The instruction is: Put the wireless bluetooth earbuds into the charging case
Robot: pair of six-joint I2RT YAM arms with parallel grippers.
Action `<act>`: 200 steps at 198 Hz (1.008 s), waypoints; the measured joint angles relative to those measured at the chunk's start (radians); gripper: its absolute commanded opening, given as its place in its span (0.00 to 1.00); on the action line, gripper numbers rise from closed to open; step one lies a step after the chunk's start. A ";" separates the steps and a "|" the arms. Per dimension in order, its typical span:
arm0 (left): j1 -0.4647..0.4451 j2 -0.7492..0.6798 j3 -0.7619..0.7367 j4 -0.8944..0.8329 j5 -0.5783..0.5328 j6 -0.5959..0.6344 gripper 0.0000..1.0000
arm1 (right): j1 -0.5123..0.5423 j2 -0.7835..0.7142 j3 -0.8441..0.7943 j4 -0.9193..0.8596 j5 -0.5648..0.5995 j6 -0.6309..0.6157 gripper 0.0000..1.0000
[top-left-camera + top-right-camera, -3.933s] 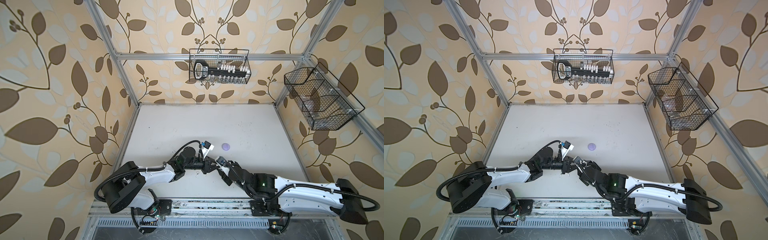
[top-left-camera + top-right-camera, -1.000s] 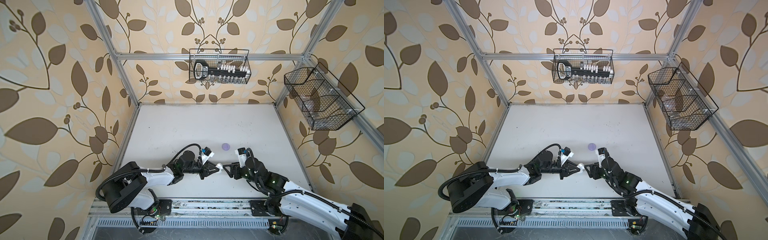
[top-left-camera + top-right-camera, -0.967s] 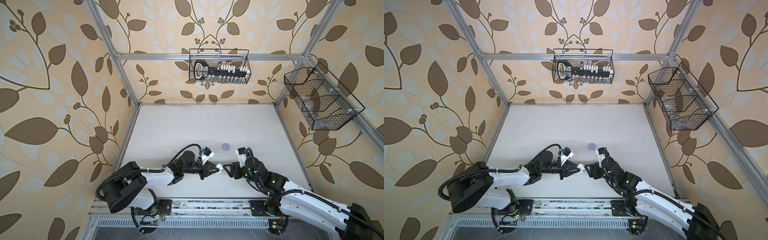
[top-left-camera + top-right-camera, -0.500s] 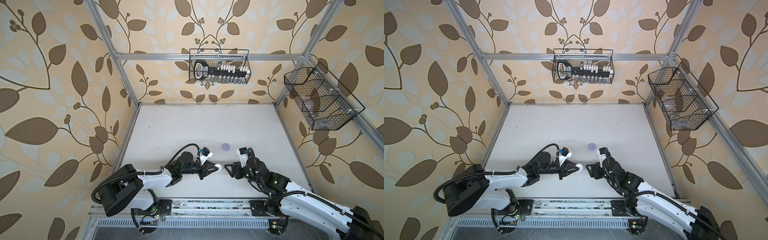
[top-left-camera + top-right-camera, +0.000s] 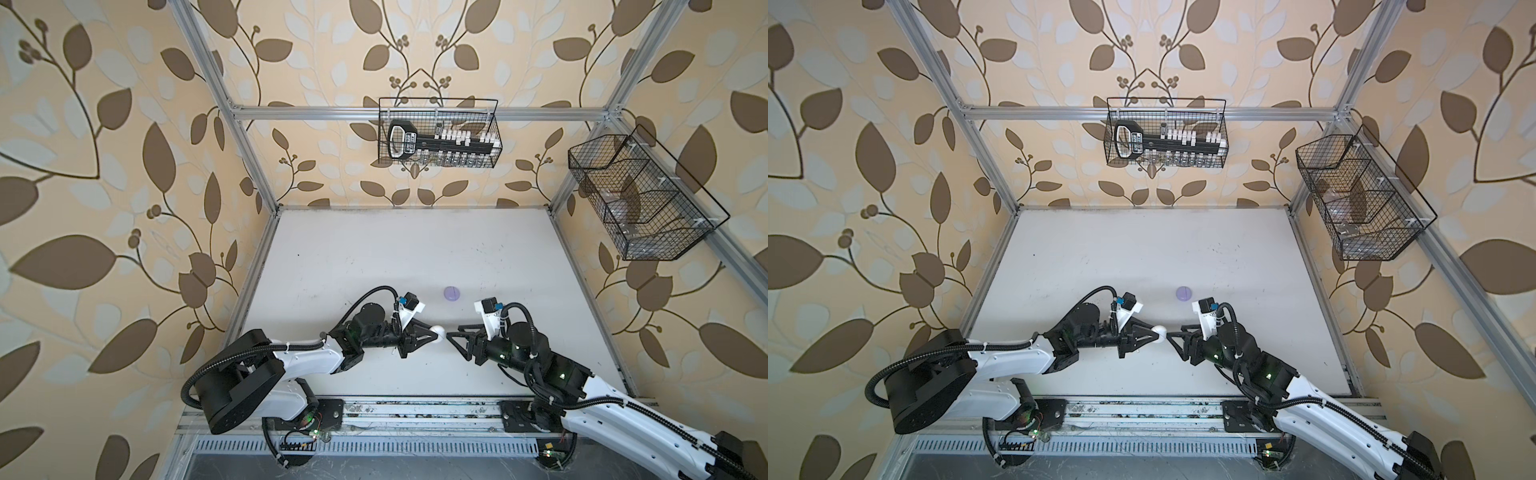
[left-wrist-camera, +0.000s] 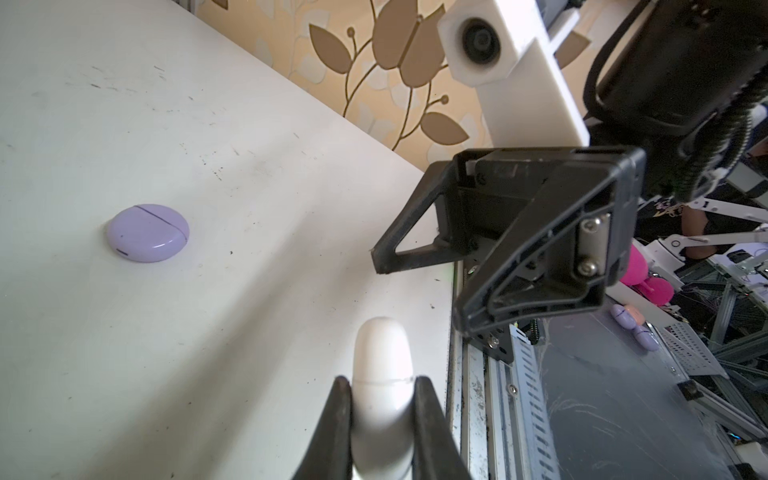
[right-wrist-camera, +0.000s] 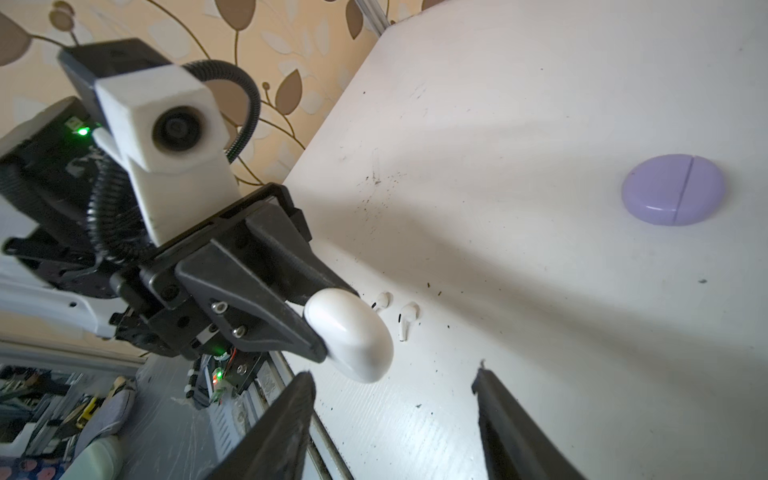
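The left fingers (image 6: pixel 336 424) are clamped on a closed white case (image 7: pixel 351 334) held above the surface (image 5: pixel 374 257) near its front edge; the right fingers (image 7: pixel 282 428) face it, spread and empty, tips just short. Two white earbuds (image 7: pixel 409 316) lie side by side on the surface near the left fingers, and a closed lilac case (image 5: pixel 452 293) sits apart behind, open surface running on to the back edge.

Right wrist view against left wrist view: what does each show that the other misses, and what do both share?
Only the right wrist view shows two white earbuds lying on the table near the left pincer. Only the left wrist view shows the right pincer from outside, open and empty. Both show the white case clamped in the left pincer and the lilac case on the table.
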 measured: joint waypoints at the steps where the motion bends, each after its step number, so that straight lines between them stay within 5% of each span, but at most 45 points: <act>1: 0.000 0.000 0.000 0.002 0.003 -0.003 0.01 | 0.000 -0.001 -0.001 0.001 -0.001 -0.001 0.61; 61: 0.000 0.071 0.051 0.213 0.137 -0.180 0.02 | -0.013 -0.076 -0.012 0.082 -0.100 -0.026 0.56; 115: 0.000 0.188 0.068 0.414 0.214 -0.317 0.07 | -0.025 -0.135 -0.018 0.093 -0.134 -0.032 0.31; 178: 0.010 0.180 0.068 0.442 0.241 -0.348 0.14 | -0.031 -0.156 -0.019 0.099 -0.146 -0.024 0.21; 200: 0.010 0.164 0.068 0.429 0.243 -0.346 0.23 | -0.031 -0.158 -0.019 0.110 -0.156 -0.024 0.14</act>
